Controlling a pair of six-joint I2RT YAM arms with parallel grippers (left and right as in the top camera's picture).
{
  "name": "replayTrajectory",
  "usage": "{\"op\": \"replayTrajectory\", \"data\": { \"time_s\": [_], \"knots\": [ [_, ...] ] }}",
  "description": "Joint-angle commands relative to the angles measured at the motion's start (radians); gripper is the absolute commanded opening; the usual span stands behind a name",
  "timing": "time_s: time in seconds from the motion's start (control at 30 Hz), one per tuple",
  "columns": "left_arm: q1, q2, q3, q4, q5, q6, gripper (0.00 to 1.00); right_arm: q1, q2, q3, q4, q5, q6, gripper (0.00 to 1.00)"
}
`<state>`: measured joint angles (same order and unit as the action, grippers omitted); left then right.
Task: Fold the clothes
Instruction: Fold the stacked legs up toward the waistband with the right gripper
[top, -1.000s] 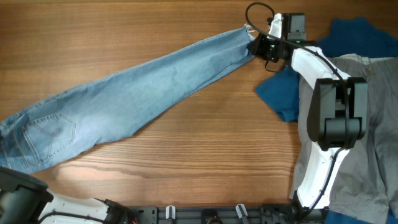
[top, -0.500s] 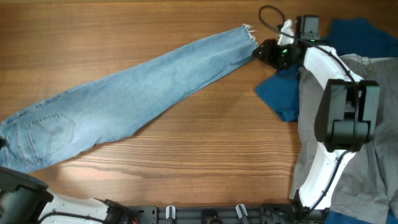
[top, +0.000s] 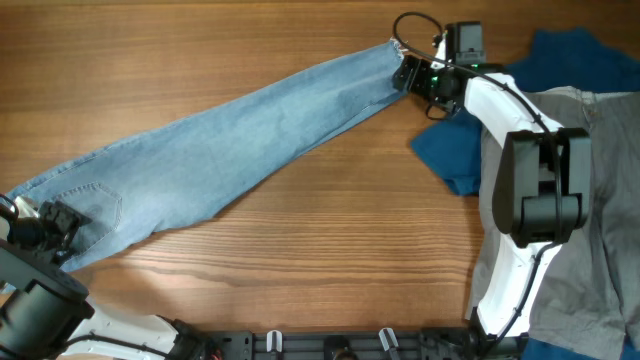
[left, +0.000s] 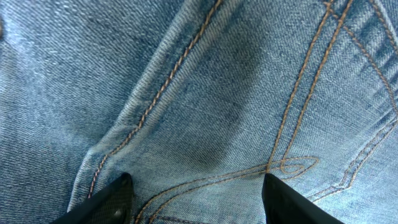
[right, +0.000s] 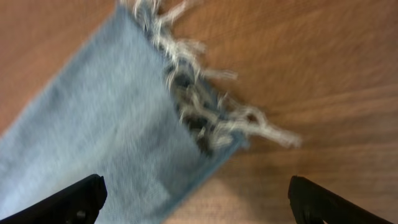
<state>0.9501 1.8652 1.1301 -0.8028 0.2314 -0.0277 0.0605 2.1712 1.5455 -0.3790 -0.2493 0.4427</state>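
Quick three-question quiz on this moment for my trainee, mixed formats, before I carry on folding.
1. True or false: the light-blue washed denim jeans lie folded in half.
2. The right jaws are at: A) the waistband, B) the frayed hem, C) a knee.
3. Fill in: the left jaws hover open over the jeans' orange-stitched back ____.
Key: 1 true, they lie with one leg on the other on the wooden table; 2 B; 3 pocket.

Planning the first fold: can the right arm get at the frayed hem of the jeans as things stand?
Probably yes. The right gripper hangs just over the frayed hem, fingers spread; nothing lies on it, and the blue shirt sits off to the side.
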Motion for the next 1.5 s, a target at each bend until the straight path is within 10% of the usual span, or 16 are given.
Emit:
{"op": "replayTrajectory", "data": {
  "time_s": [0.0, 0.23, 0.47, 0.7, 0.83, 1.0, 1.27, 1.47],
  "knots": [
    [-0.006, 0.019, -0.031, 0.014, 0.008, 0.005, 0.65, 0.007, 0.024, 0.003, 0.092, -0.048, 0.032, 0.99],
    [-0.006, 0.019, -0.032, 0.010, 0.008, 0.005, 0.65, 0.008, 0.129, 0.003, 0.222, -0.124, 0.106, 0.91],
    [-0.006, 0.019, -0.031, 0.014, 0.008, 0.005, 0.65, 0.004, 0.129, 0.005, 0.248, -0.145, 0.025, 0.05],
    [-0.006, 0.018, 0.031, -0.019, 0.119, 0.006, 0.87, -0.258, 0.051, 0.222, 0.344, -0.543, 0.063, 0.04],
    [-0.016, -0.001, 0.276, -0.193, 0.505, 0.026, 0.82, -0.329, -0.021, 0.345, 0.337, -0.650, 0.084, 0.04],
    [-0.063, -0.103, 0.451, -0.301, 0.509, 0.051, 0.82, -0.330, -0.164, 0.388, 0.212, -0.650, 0.069, 0.04],
    [-0.093, -0.203, 0.456, -0.257, 0.488, 0.051, 0.86, 0.198, -0.203, 0.384, -0.320, -0.336, -0.346, 0.05],
    [-0.093, -0.203, 0.456, -0.260, 0.474, 0.051, 0.87, 0.521, -0.085, 0.384, -0.216, -0.264, -0.425, 0.04]
  ]
}}
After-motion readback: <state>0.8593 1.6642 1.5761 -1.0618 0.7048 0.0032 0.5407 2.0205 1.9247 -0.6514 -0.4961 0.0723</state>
